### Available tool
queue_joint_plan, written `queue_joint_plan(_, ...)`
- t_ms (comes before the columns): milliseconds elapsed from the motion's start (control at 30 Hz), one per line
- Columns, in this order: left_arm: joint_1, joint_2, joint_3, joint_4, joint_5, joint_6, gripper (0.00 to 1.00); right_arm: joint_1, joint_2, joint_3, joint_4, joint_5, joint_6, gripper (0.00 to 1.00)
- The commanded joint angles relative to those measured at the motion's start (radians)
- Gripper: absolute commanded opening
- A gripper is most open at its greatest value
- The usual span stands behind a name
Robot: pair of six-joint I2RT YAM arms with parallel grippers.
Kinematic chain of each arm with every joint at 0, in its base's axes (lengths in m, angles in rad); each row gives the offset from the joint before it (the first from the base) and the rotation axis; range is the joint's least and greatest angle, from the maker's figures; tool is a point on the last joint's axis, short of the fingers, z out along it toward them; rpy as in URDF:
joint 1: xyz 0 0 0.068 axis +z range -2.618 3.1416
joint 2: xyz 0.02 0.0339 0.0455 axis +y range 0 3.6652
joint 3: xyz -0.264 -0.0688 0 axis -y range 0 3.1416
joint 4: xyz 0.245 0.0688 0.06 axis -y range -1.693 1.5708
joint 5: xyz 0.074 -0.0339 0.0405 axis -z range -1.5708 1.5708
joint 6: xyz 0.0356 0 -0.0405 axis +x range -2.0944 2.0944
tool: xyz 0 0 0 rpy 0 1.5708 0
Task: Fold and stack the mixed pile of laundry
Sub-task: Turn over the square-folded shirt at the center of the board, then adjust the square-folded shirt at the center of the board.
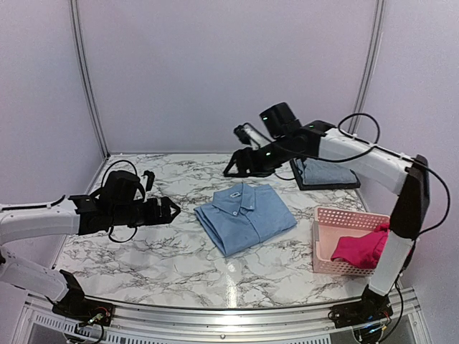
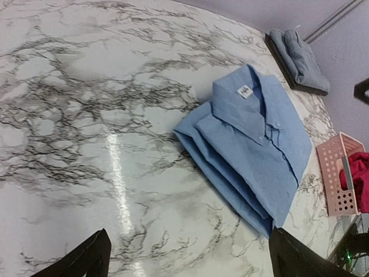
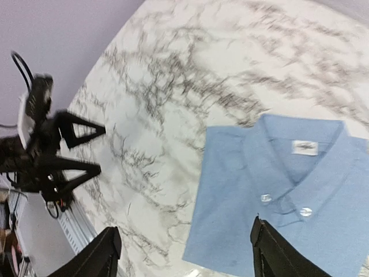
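At the left, the left tool (image 3: 99,150) is held low over the bare marble tabletop (image 1: 143,251), its jaws spread wide and nothing gripped; it is kept well apart from the cloth, probably so that the middle is left free. In the middle, the light blue shirt (image 1: 245,215) is laid flat on the tabletop, folded into a neat rectangle with the collar, label and buttoned placket turned up and the layered edges showing along its left side (the fold looks finished, though that is a judgement). Just beyond its collar end, the right tool (image 3: 184,231) is held above it with the fingers parted and empty, so the shirt is gripped by neither arm. Further right, at the far edge, a grey folded garment (image 1: 326,170) is set on the dark tray (image 1: 331,187), which seems to serve as the stacking place. At the far right, the magenta-red garment (image 1: 358,247) is bunched unfolded in the pink basket (image 1: 323,247), spilling over its rim, and is judged to be still awaiting folding.
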Motion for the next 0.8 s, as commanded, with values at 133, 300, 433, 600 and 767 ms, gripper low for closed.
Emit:
queue_joint_plan(133, -0.074, 0.325, 0.206, 0.193, 0.233, -0.034, 0.75, -0.201, -0.102, -0.402, 0.163, -0.044, -0.031, 0.61)
queue_joint_plan(300, -0.116, 0.528, 0.355, 0.182, 0.298, -0.034, 0.55, -0.203, -0.054, -0.542, 0.253, -0.097, -0.019, 0.49)
queue_joint_plan(433, -0.117, 0.596, 0.386, 0.153, 0.281, -0.063, 0.45, -0.166, -0.011, -0.604, 0.312, -0.162, 0.008, 0.43)
queue_joint_plan(600, -0.095, 0.642, 0.357, 0.123, 0.274, -0.089, 0.38, -0.053, 0.026, -0.608, 0.382, -0.234, 0.072, 0.42)
queue_joint_plan(767, 0.000, 0.603, 0.201, 0.140, 0.263, -0.137, 0.32, 0.004, -0.012, -0.605, 0.378, -0.270, 0.092, 0.43)
